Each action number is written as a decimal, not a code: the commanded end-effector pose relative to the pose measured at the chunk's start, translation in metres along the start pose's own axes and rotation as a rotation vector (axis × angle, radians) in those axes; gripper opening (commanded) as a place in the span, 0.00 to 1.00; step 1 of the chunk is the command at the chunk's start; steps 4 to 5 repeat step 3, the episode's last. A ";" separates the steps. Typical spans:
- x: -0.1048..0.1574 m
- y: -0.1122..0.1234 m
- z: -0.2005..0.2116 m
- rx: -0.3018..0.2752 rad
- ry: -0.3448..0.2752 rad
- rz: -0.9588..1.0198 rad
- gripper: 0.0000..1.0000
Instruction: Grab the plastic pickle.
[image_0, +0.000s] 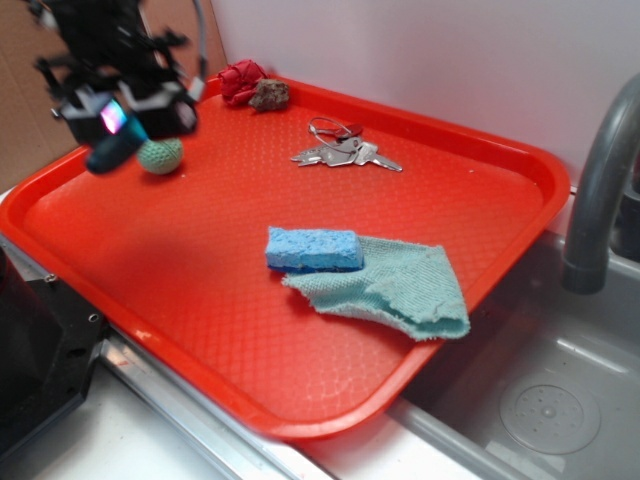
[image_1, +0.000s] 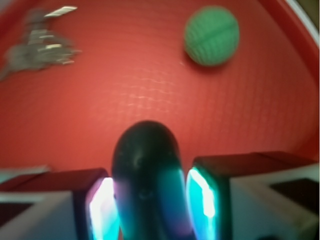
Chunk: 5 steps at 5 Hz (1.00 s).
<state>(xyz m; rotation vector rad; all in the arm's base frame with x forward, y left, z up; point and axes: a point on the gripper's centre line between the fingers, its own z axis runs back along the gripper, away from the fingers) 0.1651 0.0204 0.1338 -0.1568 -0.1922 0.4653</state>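
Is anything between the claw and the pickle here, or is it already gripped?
Nothing stands between them: the claw is shut on the pickle, held above the tray. The green ball lies apart, ahead.

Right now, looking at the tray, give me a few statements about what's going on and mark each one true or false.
1. The gripper is shut on the plastic pickle. True.
2. The pickle is lying flat on the red tray. False: it is held above the tray.
3. The blue sponge overlaps the teal cloth. True.
4. The keys lie on the cloth. False: they lie on bare tray, apart from it.
5. The green knitted ball is in the sink. False: it sits on the tray.
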 end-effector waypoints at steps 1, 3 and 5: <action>0.015 -0.035 0.103 -0.003 0.021 -0.409 0.00; 0.030 -0.047 0.115 0.013 0.088 -0.413 0.00; 0.030 -0.047 0.115 0.013 0.088 -0.413 0.00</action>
